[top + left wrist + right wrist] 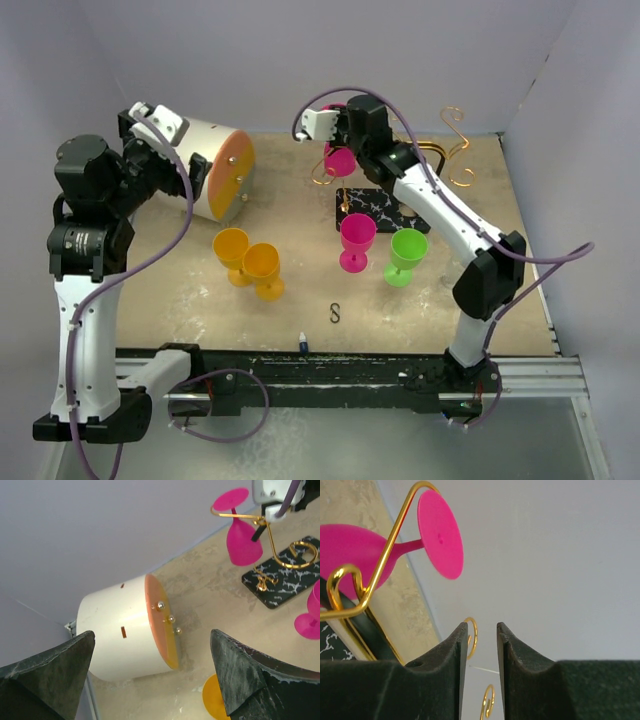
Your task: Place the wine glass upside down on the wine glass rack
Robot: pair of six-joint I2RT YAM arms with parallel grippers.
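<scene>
I am seeing the right arm (pixel 440 215) covering much of the pink wine glass (pixel 340 160) and the wine glass rack (pixel 452 130) from above, while the left wrist view is cropping an orange glass (pixel 210 701) at its bottom edge and another pink glass (pixel 311 615) at its right.

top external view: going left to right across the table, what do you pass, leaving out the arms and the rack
white drum with orange end → orange glass → second orange glass → small black s hook → standing pink glass → green glass
</scene>
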